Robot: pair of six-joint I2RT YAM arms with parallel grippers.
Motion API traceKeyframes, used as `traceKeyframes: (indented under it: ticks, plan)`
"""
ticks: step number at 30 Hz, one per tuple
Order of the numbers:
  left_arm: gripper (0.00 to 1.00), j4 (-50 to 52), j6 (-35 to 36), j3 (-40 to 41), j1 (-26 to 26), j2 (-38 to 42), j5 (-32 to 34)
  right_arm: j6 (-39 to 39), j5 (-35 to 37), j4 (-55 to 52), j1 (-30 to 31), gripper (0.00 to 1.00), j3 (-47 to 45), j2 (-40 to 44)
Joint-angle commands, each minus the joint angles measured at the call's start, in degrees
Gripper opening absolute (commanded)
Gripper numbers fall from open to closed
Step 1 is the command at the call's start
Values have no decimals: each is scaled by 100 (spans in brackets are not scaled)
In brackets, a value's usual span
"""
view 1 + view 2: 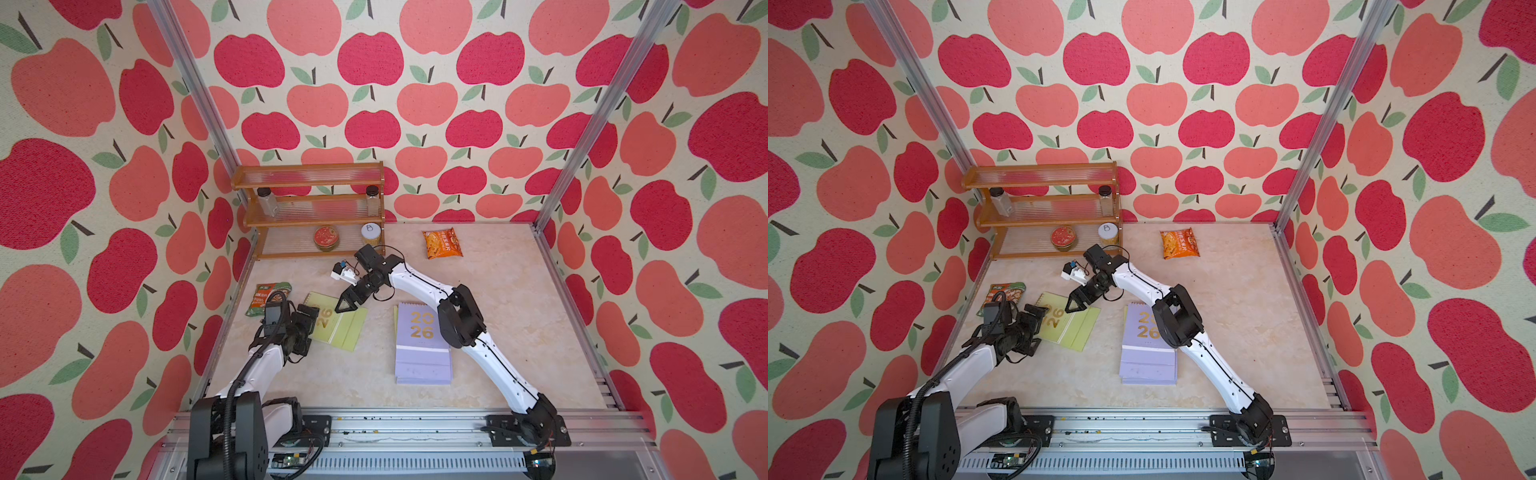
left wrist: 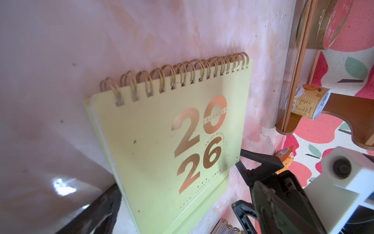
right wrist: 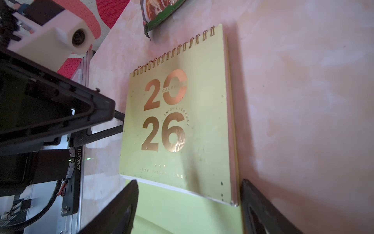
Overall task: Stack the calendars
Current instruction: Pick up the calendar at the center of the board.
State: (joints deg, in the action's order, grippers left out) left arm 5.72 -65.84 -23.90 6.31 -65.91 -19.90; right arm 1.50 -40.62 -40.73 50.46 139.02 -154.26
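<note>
Showing the one calendar that lies apart from the pile, with a claw on either side of it. Left to right in a top view:

- **Green snack packet** (image 1: 266,297): just beyond the yellow-green calendar's spiral edge.
- **Left gripper** (image 1: 308,311): jaws spread wide and empty, hovering over the calendar's left side.
- **Yellow-green calendar** (image 1: 338,328): flat on the table, length running slantwise, spiral edge toward the packet and free edge toward the right.
- **Right gripper** (image 1: 348,306): jaws spread at the calendar's far long edge. In the right wrist view its fingers (image 3: 121,210) straddle the edge near a corner, pinching nothing.
- **Lavender stack** (image 1: 423,349): well to the calendar's right.

The right arm seems better placed, since the far long edge sits between its jaws and the stack lies on its side.
</note>
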Motion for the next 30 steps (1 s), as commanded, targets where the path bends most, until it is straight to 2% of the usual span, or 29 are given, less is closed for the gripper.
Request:
traceKeyframes:
  ticks: [1, 9, 16, 28, 30]
  plan:
    - [99, 334, 273, -66, -39, -246, 74, 33, -367, -126, 14, 81, -196, -32]
    - [99, 173, 377, -430, -161, -58, 31, -499, -879, 431, -167, 80, -520, 108]
    - [99, -526, 503, -380, -557, 251, 195, -491, -790, 404, -203, 80, -584, 107]
    - [100, -704, 371, -220, -578, 537, 294, -492, -771, 442, -247, 79, -740, 170]
    - [95, -694, 371, -203, -569, 502, 289, -492, -772, 444, -255, 79, -779, 192]
